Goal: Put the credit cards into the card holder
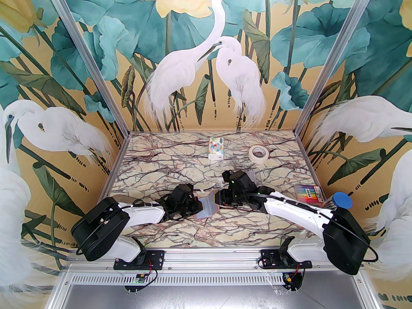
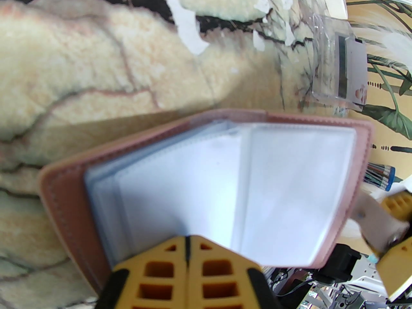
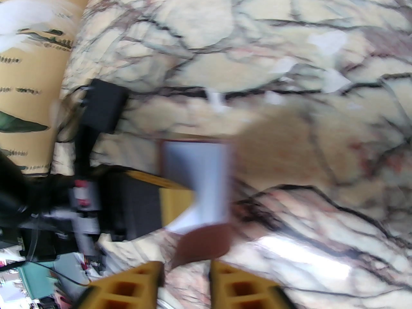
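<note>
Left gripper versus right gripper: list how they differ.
The left gripper is shut on the card holder; the right gripper stands open, the holder's snap tab between its spread fingers. The left gripper reaches in from the holder's left, the right gripper from its right. Both have yellow fingers.

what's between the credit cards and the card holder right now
The credit cards sit inside a clear plastic box, so its wall is in the way. Between that box and the card holder, which the left pincer holds open, nothing visible lies on the table.
</note>
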Controlling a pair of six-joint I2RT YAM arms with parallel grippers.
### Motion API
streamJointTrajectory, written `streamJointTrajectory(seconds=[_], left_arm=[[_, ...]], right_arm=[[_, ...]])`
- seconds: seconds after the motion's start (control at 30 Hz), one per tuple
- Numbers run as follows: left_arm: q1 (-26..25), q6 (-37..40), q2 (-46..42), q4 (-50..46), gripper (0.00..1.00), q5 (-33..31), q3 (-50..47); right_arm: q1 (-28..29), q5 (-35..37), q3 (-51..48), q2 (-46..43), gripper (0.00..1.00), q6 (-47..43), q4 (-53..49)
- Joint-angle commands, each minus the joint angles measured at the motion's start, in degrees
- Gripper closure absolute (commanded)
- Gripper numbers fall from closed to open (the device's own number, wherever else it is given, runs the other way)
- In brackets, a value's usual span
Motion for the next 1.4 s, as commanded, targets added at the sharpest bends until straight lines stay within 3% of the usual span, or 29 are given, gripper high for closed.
streamJointTrajectory(seconds=[0.0,0.07,0.17,0.53,0.93,1.2,1.37], left_arm=[[0.1,-1.0,1.6,-5.4,0.99,-4.5,-2.6],[0.1,-0.9,2.0,-5.2,0.99,-4.4,-2.6],[0.1,-0.9,2.3,-5.1,0.99,-4.3,-2.4],[0.1,-0.9,2.9,-4.8,0.99,-4.1,-2.3],[0.1,-0.7,2.9,-5.2,0.99,-4.1,-2.2],[0.1,-0.6,3.1,-5.1,0.99,-4.0,-2.2],[0.1,-0.7,3.5,-4.7,0.99,-3.9,-2.1]], right_arm=[[-0.6,3.0,-0.6,-0.9,0.51,-1.9,-3.6],[-0.7,4.6,-0.7,-1.1,0.42,-2.6,-4.8],[-0.8,4.5,-1.2,-1.0,0.37,-3.4,-4.7],[-0.5,-2.3,0.3,5.1,0.37,-6.1,-2.2],[-0.1,-0.9,3.4,7.3,0.59,-7.0,-2.9],[0.0,-2.9,4.5,9.5,0.86,-6.1,-1.3],[0.0,-6.2,3.6,10.0,0.95,-4.4,3.0]])
